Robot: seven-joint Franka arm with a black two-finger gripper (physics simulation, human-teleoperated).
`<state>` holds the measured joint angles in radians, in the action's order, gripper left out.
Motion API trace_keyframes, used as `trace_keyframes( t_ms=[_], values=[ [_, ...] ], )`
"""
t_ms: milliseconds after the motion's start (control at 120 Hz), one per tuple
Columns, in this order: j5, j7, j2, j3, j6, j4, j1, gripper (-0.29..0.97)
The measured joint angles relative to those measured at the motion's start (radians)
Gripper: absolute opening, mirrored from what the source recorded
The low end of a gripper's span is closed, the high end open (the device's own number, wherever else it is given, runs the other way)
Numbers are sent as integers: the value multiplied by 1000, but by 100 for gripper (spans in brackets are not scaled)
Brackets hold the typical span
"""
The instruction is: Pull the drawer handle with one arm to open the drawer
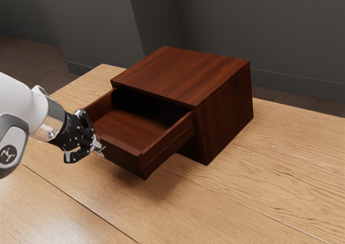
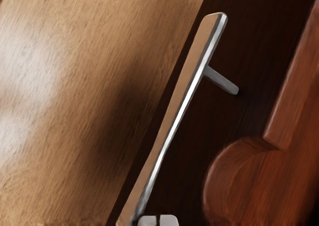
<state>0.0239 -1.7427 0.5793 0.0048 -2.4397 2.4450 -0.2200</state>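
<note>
One black gripper [image 1: 92,145] at the near drawer front, fingers closed together behind the one metal handle [image 1: 99,147], a single slim bar on a post in the wrist view [image 2: 184,101]. One drawer [image 1: 145,133] stands pulled out, interior bare. One dark wood cabinet [image 1: 183,74] behind it, on a light wooden table [image 1: 259,190].

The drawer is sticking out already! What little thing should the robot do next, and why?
Probably pull a bit, straight away from the dark wooden cabinet. The black pincer is at the slim silver bar handle, and the dark wooden drawer looks only partly out.
</note>
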Motion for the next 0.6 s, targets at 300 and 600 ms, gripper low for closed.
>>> trace_keyframes(
  t_ms=[300, 600],
  values=[
    [2, -2, 144, -13, 60, 77, -58, 34],
    [2, 2, 133, -108, 127, -11, -86, 54]
  ],
)
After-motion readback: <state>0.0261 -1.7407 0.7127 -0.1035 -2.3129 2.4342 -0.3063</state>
